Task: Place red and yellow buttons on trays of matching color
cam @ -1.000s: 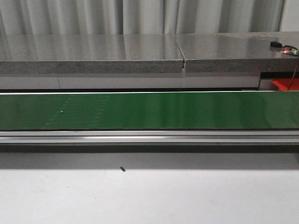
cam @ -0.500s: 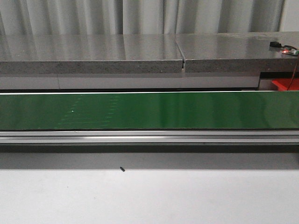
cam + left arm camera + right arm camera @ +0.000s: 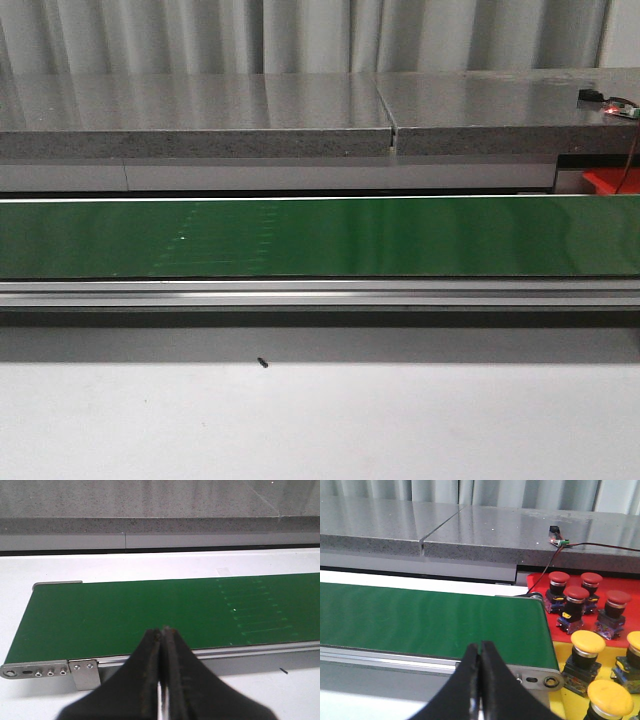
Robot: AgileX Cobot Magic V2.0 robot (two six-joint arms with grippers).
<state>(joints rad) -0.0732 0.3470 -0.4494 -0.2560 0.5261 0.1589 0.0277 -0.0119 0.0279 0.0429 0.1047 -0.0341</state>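
Note:
Several red buttons (image 3: pixel 576 596) stand on a red tray (image 3: pixel 540 578) beyond the belt's right end; a corner of that red tray (image 3: pixel 610 180) also shows in the front view. Several yellow buttons (image 3: pixel 587 643) stand on a yellow tray (image 3: pixel 561 649) nearer to me. My right gripper (image 3: pixel 479 645) is shut and empty, over the belt's near rail beside the trays. My left gripper (image 3: pixel 162 631) is shut and empty, over the near edge of the green conveyor belt (image 3: pixel 150 612) close to its left end. No button lies on the belt (image 3: pixel 320 238).
A grey stone counter (image 3: pixel 200 110) runs behind the belt, with a small sensor and wire (image 3: pixel 557 541) on it. A metal rail (image 3: pixel 320 293) edges the belt's near side. A white table (image 3: pixel 320 420) with a tiny dark speck (image 3: pixel 262 363) lies in front.
A faint pattern and white dot on the belt have shifted to the right, so the belt is running rightward. My right gripper has come down and shifted sideways; nothing else has moved.

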